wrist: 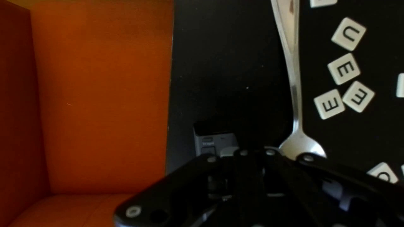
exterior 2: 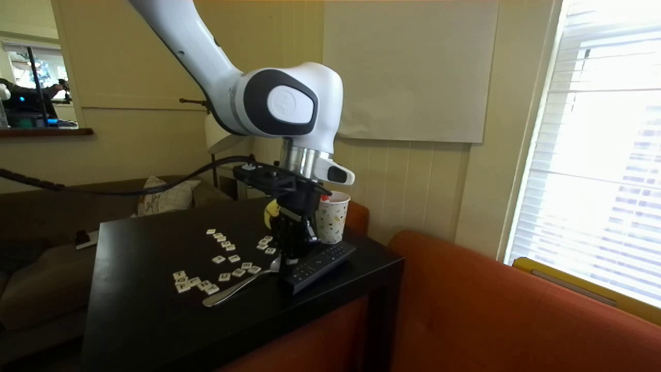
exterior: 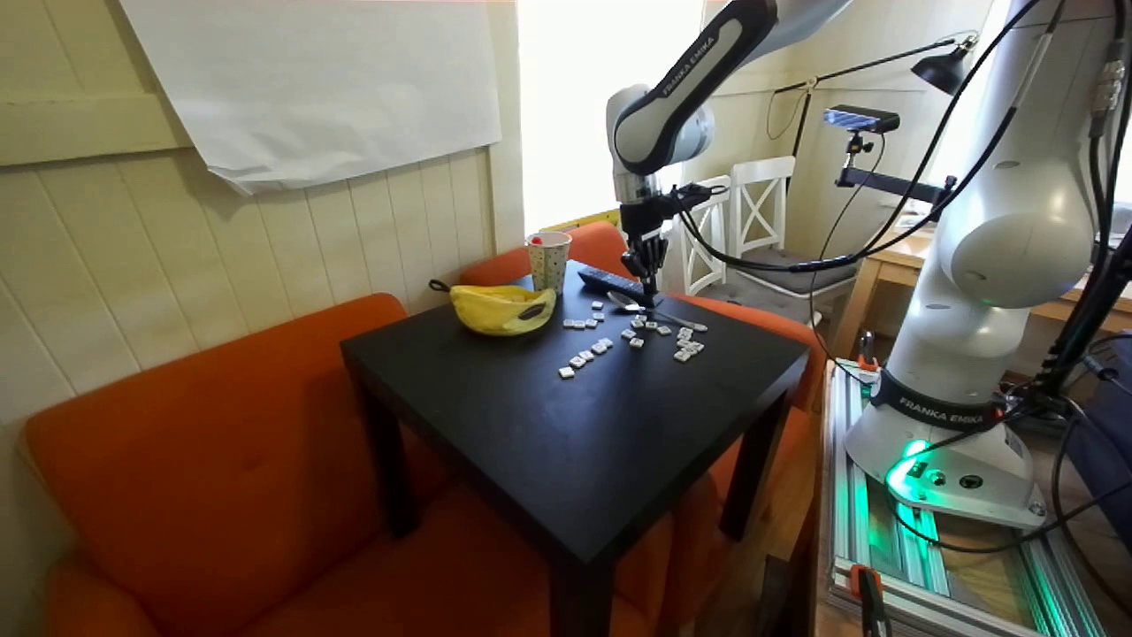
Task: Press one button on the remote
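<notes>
The remote (exterior: 608,282) is a slim black oblong with rows of small light buttons, lying flat near the table edge. It also shows in an exterior view (exterior 2: 324,262). In the wrist view only its end (wrist: 217,141) shows, with a "TV input" label; the rest is hidden under the gripper. My gripper (exterior: 651,288) points down with its fingers together and nothing seen between them. Its tips (exterior 2: 289,269) are low at the near end of the remote, beside the spoon's bowl. In the wrist view the fingertips (wrist: 251,153) are dark, and I cannot tell whether they touch the remote.
A metal spoon (exterior 2: 240,288) lies close beside the gripper. Several white letter tiles (exterior: 585,356) are scattered on the black table (exterior: 495,402). A paper cup (exterior 2: 331,217) stands near the remote's far end. A yellow banana-shaped pouch (exterior: 502,311) lies beyond. Orange seats (wrist: 104,94) border the table.
</notes>
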